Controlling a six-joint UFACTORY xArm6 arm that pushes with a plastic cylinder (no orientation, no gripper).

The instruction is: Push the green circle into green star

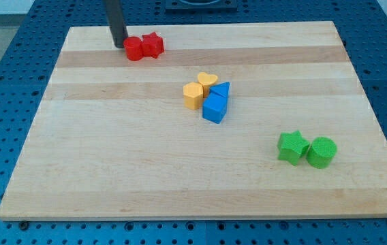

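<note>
The green circle (321,152) sits at the view's lower right, touching the right side of the green star (293,147). My tip (120,45) is at the view's top left, far from both green blocks. It stands just left of the red circle (133,49), touching or almost touching it.
A red star (152,45) sits against the red circle's right side. Near the middle lie a yellow heart (207,80), a yellow hexagon-like block (193,95), a blue triangle (221,90) and a blue cube (214,107), all clustered. The wooden board (112,170) lies on a blue perforated table.
</note>
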